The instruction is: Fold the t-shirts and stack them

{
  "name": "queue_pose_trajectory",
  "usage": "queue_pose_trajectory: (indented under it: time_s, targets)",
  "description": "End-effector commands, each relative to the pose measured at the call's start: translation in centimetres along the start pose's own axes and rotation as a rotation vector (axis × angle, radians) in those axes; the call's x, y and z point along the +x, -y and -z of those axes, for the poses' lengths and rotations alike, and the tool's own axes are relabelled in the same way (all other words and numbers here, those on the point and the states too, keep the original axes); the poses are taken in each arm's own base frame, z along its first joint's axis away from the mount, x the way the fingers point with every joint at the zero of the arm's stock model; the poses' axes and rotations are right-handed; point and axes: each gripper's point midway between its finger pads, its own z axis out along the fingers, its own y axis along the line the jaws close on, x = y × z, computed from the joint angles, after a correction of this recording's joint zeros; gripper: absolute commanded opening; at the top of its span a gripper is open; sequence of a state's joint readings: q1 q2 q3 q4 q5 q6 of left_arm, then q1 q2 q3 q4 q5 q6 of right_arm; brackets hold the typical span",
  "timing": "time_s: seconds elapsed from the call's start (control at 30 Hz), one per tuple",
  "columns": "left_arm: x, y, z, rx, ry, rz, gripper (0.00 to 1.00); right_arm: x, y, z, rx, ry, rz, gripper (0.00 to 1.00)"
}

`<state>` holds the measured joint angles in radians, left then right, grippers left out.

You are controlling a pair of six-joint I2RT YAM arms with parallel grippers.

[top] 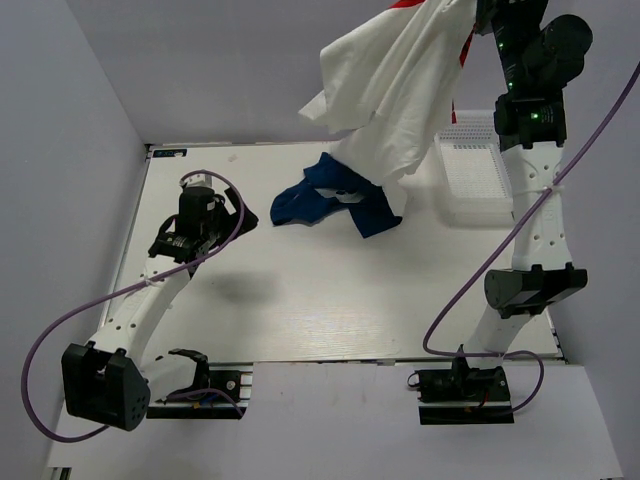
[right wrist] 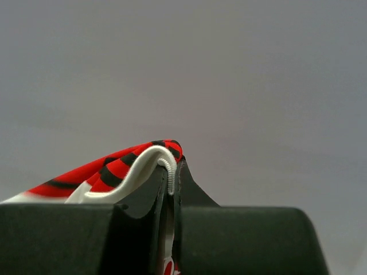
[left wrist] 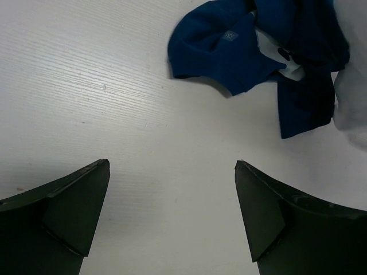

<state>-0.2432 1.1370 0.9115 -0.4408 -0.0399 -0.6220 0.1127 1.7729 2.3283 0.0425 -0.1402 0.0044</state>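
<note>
High at the far right, the right arm (top: 530, 110) hoists the white cloth t-shirt with the red printed graphic (top: 390, 90) well above the table (top: 300, 310); my read is that it's lifted off the blue shirt to go back in the basket at the right; its jaws are pinched almost together on the ribbed white collar edge, red print bunched beside it; the shirt's lower edge dangles over the crumpled royal blue cloth t-shirt (top: 325, 200), which lies on the table at far centre, just left of the white plastic mesh basket (top: 480, 175); the left arm (top: 160, 285) waits on the left over bare table; its jaws gape wide, holding and touching nothing, with the blue shirt ahead and to the right; likely poised to grasp that shirt.
</note>
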Motion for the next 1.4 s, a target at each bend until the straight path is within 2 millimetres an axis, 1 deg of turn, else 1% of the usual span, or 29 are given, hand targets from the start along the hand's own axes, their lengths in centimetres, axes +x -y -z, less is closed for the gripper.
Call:
queue_pose_trajectory:
  time_s: [0.0, 0.03, 0.07, 0.1, 0.13, 0.17, 0.23, 0.3, 0.33, 0.37, 0.47, 0.53, 0.73, 0.77, 0.83, 0.9, 0.93, 1.0, 1.03, 1.07, 1.1, 1.13, 1.17, 1.2, 1.23, 1.27, 1.3, 1.33, 1.37]
  targets:
    - [-1.9, 0.9, 1.2, 0.032, 0.062, 0.011, 1.00, -12.5, 5.1, 2.4, 0.288, 0.379, 0.149, 0.00]
    - [-1.9, 1.0, 1.2, 0.032, 0.062, 0.020, 1.00, -11.8, 5.8, 2.3, 0.330, 0.383, 0.159, 0.00]
    - [-1.9, 1.0, 1.2, 0.032, 0.062, 0.020, 1.00, -12.1, 6.5, 2.2, 0.360, 0.425, 0.198, 0.00]
    - [-1.8, 0.7, 1.2, 0.017, 0.060, 0.020, 1.00, -10.6, 7.3, 1.5, 0.398, 0.402, 0.245, 0.00]
    - [-1.6, 0.5, 0.9, 0.010, 0.050, 0.019, 1.00, -12.8, 8.2, 2.4, 0.466, 0.463, 0.290, 0.00]
    - [-1.5, 0.2, 0.9, -0.004, 0.047, 0.028, 1.00, -11.2, 9.0, 1.6, 0.490, 0.469, 0.313, 0.00]
    - [-1.7, 0.1, 0.5, -0.024, 0.041, 0.027, 1.00, -12.0, 9.8, 2.2, 0.533, 0.520, 0.380, 0.00]
    - [-1.3, -0.4, 0.2, -0.048, 0.028, 0.026, 1.00, -10.1, 10.9, 1.7, 0.539, 0.517, 0.405, 0.00]
    - [-1.4, -0.4, -0.1, -0.058, 0.028, 0.035, 1.00, -11.7, 10.4, 2.3, 0.504, 0.599, 0.472, 0.00]
    - [-1.4, -0.4, -0.1, -0.059, 0.028, 0.035, 1.00, -10.1, 10.6, 1.6, 0.485, 0.574, 0.501, 0.00]
    - [-0.5, -0.8, -1.2, -0.074, -0.011, 0.032, 1.00, -8.9, 11.1, 1.2, 0.474, 0.579, 0.553, 0.00]
    - [-0.1, -0.8, -1.6, -0.076, -0.033, 0.041, 1.00, -8.1, 14.0, 2.0, 0.516, 0.569, 0.600, 0.00]
    - [1.4, -1.0, -2.7, -0.076, -0.090, 0.040, 1.00, -5.3, 16.2, 2.4, 0.484, 0.523, 0.676, 0.00]
    - [1.6, -1.2, -2.9, -0.082, -0.097, 0.040, 1.00, -3.8, 17.1, 2.4, 0.484, 0.491, 0.675, 0.00]
    - [1.9, -1.4, -3.0, -0.088, -0.104, 0.049, 1.00, -2.1, 17.8, 2.2, 0.483, 0.448, 0.662, 0.00]
    - [2.7, -1.7, -3.2, -0.088, -0.120, 0.049, 1.00, 1.9, 19.3, 2.3, 0.505, 0.354, 0.638, 0.00]
    - [2.7, -1.7, -3.2, -0.088, -0.120, 0.049, 1.00, 2.8, 19.7, 2.4, 0.513, 0.328, 0.626, 0.00]
    - [2.7, -1.7, -3.2, -0.088, -0.119, 0.058, 1.00, 9.1, 21.0, 3.1, 0.540, 0.175, 0.573, 0.00]
    - [2.6, -1.8, -3.2, -0.097, -0.113, 0.057, 1.00, 8.7, 20.6, 3.6, 0.540, 0.153, 0.548, 0.00]
    - [2.8, -2.0, -3.1, -0.103, -0.121, 0.057, 1.00, 13.2, 20.6, 4.3, 0.522, 0.060, 0.458, 0.00]
    - [2.7, -2.1, -3.2, -0.112, -0.115, 0.056, 1.00, 17.8, 20.4, 5.7, 0.503, -0.054, 0.404, 0.05]
    - [2.7, -2.1, -3.2, -0.112, -0.115, 0.056, 1.00, 19.0, 19.5, 7.2, 0.485, -0.103, 0.366, 0.13]
    - [2.7, -2.1, -3.2, -0.112, -0.115, 0.056, 1.00, 19.9, 19.5, 8.1, 0.507, -0.119, 0.317, 0.23]
    - [2.6, -1.9, -3.2, -0.099, -0.113, 0.057, 1.00, 22.6, 19.1, 10.2, 0.526, -0.186, 0.286, 0.29]
    - [2.6, -1.9, -3.2, -0.099, -0.113, 0.057, 1.00, 22.9, 19.6, 11.2, 0.582, -0.207, 0.284, 0.35]
    - [2.6, -1.9, -3.2, -0.099, -0.113, 0.057, 1.00, 23.3, 20.0, 12.4, 0.641, -0.252, 0.253, 0.49]
    - [2.9, -1.9, -3.4, -0.098, -0.127, 0.057, 1.00, 24.3, 20.2, 13.1, 0.663, -0.287, 0.211, 0.73]
    - [2.7, -1.7, -3.3, -0.097, -0.126, 0.057, 1.00, 23.1, 20.3, 12.4, 0.685, -0.260, 0.155, 0.90]
    - [2.7, -1.8, -3.3, -0.096, -0.127, 0.047, 1.00, 26.3, 20.1, 13.7, 0.681, -0.415, 0.122, 0.90]
